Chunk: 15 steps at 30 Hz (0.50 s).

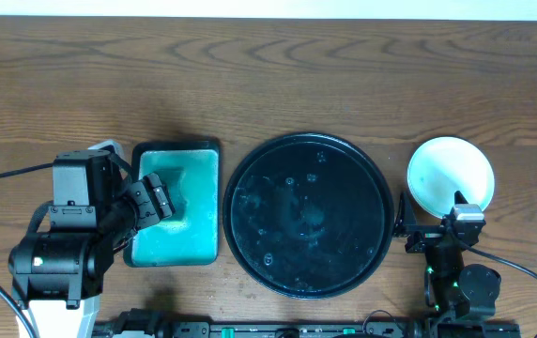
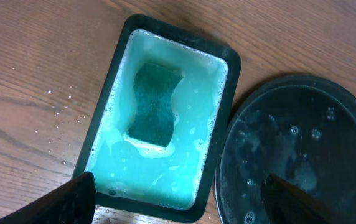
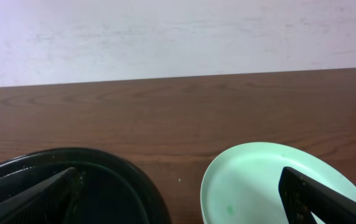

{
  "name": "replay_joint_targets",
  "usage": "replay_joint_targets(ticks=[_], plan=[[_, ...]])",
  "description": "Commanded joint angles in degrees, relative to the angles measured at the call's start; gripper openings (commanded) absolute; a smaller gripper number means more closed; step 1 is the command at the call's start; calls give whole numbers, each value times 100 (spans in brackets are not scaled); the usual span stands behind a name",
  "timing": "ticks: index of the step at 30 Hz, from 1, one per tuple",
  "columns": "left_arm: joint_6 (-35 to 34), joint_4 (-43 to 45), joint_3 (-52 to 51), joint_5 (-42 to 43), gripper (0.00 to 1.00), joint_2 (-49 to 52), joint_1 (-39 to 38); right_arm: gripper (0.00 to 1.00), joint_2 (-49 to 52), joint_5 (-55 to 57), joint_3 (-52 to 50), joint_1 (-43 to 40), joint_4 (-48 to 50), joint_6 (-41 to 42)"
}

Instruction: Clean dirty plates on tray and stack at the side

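- Left gripper (image 2: 179, 183), jaws released, is hovering over the sponge (image 2: 155, 102).
- Right gripper (image 3: 179, 177) is gaping empty beside the plates (image 1: 451, 172); tray (image 1: 306, 138) is holding none, so stacking seems finished, staying still.

Wooden table (image 1: 268, 75), large round black tray (image 1: 344, 202) at centre dotted with droplets, rectangular green tray (image 1: 198, 202) of teal liquid just left, white plate (image 1: 442, 169) just right, left arm (image 1: 62, 253) and right arm (image 1: 456, 277) at near corners.

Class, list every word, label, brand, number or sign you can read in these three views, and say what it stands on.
None: no readable text shows on the black tray, the pale plate, the green tray, the sponge or the table.
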Motion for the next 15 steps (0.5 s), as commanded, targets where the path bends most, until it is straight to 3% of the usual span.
replay_joint_targets(ticks=[1,4,6,10,12,15], plan=[[-70,9,4,-20,86,-105,26,99,-39,48,-55,57,15,9],[229,459,-293,-673,85,-638,22,99,-42,48,-55,57,15,9],[234,1445,-704,-662,85,-1161,15,99,-39,48,-55,57,15,9],[466,4454,-2505,31,86,-2483,-15,99,-39,48,-55,57,15,9],[461,5278,-3287,140,86,-3008,-15,99,-39,50,-55,57,15,9],[463,5755,-4197,142,86,-3790,-15,99,-39,48,-55,57,15,9]])
